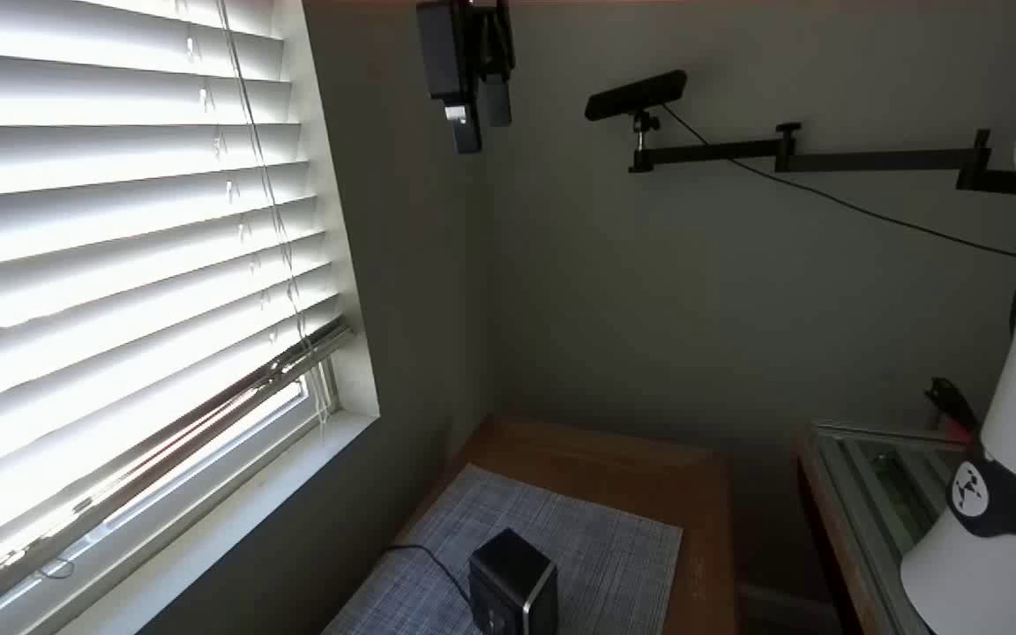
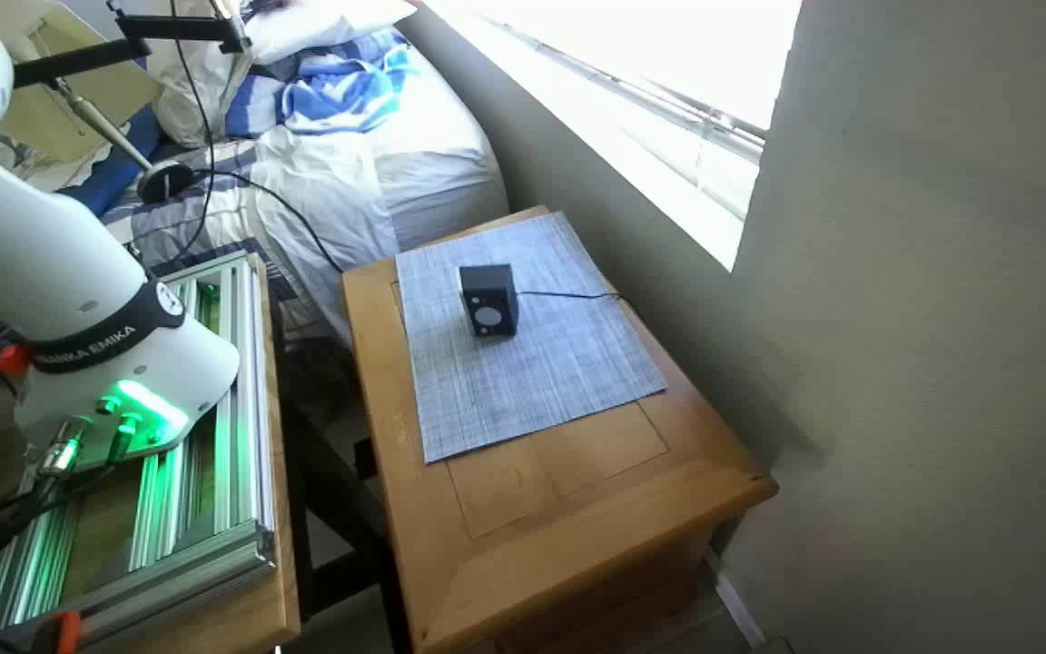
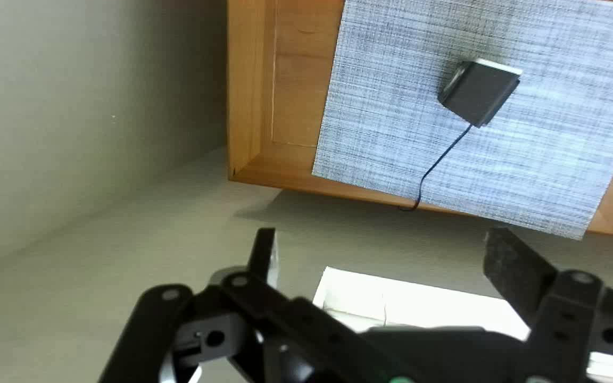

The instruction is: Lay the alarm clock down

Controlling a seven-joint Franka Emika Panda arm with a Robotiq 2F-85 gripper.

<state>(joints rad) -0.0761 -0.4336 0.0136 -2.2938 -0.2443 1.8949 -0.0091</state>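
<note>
The alarm clock, a small black box with greyish edges, stands upright on a grey woven mat; it shows in both exterior views (image 1: 508, 578) (image 2: 488, 302) and in the wrist view (image 3: 479, 93). A round grey spot shows on one of its sides in an exterior view. A thin black cord runs from it over the mat's edge. My gripper (image 3: 382, 234) is open and empty, with its two fingers wide apart. In an exterior view the gripper (image 1: 481, 128) hangs high above the clock, well apart from it. In the remaining exterior view the gripper is out of frame.
The mat (image 2: 541, 391) lies on a wooden cabinet (image 2: 577, 563) beside a wall and a window with blinds (image 1: 120, 220). A bed (image 2: 432, 173) stands beyond the cabinet. A camera on a black wall arm (image 1: 636, 95) sticks out from the wall.
</note>
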